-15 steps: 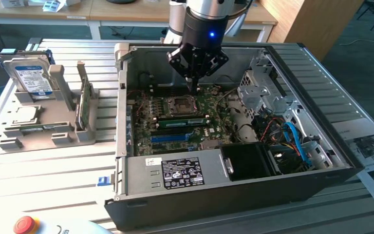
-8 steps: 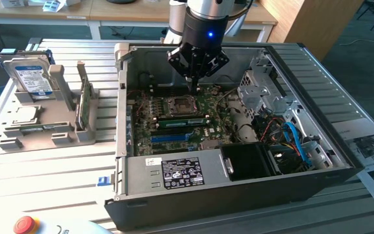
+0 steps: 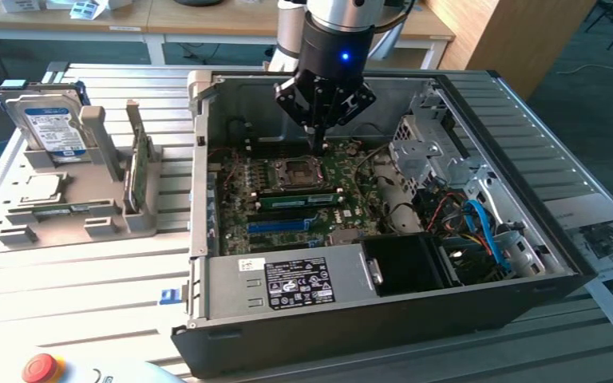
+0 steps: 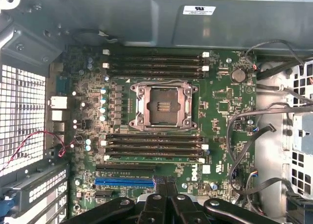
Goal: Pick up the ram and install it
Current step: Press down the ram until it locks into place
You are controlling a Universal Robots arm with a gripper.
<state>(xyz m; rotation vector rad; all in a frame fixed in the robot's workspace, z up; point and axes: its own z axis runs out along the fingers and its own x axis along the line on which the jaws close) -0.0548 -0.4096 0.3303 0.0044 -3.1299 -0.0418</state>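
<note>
The ram [image 3: 301, 198] is a long narrow green stick sitting in a memory slot of the motherboard [image 3: 334, 171], just beside the CPU socket [image 3: 293, 171], inside the open computer case [image 3: 392, 311]. In the wrist view the ram [image 4: 154, 159] lies in the slot row closest to the blue slot [image 4: 124, 181]. My gripper [image 3: 315, 150] hangs above the board between the socket and the blue slot, fingers shut together with nothing between them. The shut fingers [image 4: 170, 194] appear in the wrist view over the right end of the blue slot.
A grey fixture [image 3: 67, 219] on the exterior view's left holds a silver hard drive with a blue label [image 3: 49, 120], an upright green card [image 3: 136, 171] and a square chip [image 3: 41, 188]. Cables [image 3: 477, 223] and a drive cage [image 3: 424, 152] crowd the case's right side.
</note>
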